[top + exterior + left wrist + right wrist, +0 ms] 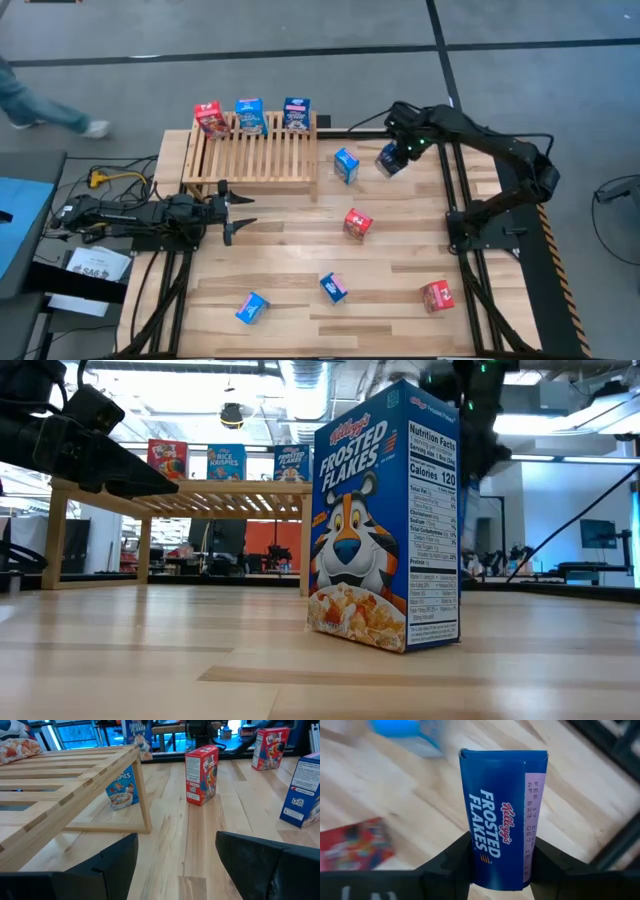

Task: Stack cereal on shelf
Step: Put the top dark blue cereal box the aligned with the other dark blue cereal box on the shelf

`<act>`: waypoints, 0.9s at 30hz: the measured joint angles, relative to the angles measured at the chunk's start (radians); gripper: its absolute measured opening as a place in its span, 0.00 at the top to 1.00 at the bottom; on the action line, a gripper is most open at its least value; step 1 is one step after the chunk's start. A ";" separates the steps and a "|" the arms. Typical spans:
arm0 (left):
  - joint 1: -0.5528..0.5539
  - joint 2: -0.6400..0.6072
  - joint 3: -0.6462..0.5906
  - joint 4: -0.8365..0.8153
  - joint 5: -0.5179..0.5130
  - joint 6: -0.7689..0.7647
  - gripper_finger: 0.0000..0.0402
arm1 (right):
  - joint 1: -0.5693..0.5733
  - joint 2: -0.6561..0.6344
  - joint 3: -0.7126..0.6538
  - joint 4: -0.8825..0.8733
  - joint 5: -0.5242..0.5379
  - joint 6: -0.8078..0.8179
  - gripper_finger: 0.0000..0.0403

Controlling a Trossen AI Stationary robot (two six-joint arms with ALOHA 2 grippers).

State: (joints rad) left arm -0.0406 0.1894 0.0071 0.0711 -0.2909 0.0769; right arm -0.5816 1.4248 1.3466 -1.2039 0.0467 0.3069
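Note:
The light-wood slatted shelf [255, 155] stands at the table's far left. A red box [209, 118] and two blue boxes [249, 116] [297, 113] stand along its far edge. My right gripper [397, 152], to the right of the shelf, is shut on a blue Frosted Flakes box [502, 815]. Another blue box [346, 165] stands on the table between it and the shelf. My left gripper [235, 210] is open, near the shelf's near side, touching nothing; its fingers [115, 865] point across the table toward a red box [201, 775]. My right gripper pinches the blue Frosted Flakes box between its two fingers [451, 865], one on each of two opposite faces near one end [485, 870]. It comes from above, pointing down. The box [390, 160] sits tilted in the hold and looks lifted off the planks.
Loose boxes stand on the table: a red one mid-table [358, 224], a blue one [333, 287] and another blue [252, 307] near the near edge, a red one [437, 296] at near right. A person's legs [40, 105] show beyond the table's far left.

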 joint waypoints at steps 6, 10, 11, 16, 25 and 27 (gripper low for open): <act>0.000 0.000 0.000 0.000 0.000 -0.001 0.36 | 0.091 0.000 0.151 -0.015 0.012 0.009 0.56; 0.000 0.000 0.000 0.001 0.000 -0.002 0.36 | 0.135 0.000 0.231 -0.015 0.046 0.010 0.56; 0.000 0.000 0.000 0.001 0.000 -0.002 0.36 | 0.145 0.000 0.249 -0.015 0.053 0.010 0.56; 0.000 0.000 0.000 0.001 0.000 -0.002 0.36 | 0.184 0.003 0.305 0.041 0.058 -0.010 0.56; 0.000 0.000 0.000 0.001 0.000 -0.002 0.36 | 0.216 0.003 0.339 0.189 0.059 -0.125 0.56; 0.000 0.000 0.000 0.002 0.000 -0.002 0.36 | 0.215 0.004 0.339 0.215 0.059 -0.132 0.56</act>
State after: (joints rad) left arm -0.0406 0.1894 0.0071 0.0727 -0.2909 0.0750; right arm -0.3664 1.4284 1.6855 -0.9888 0.1055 0.1745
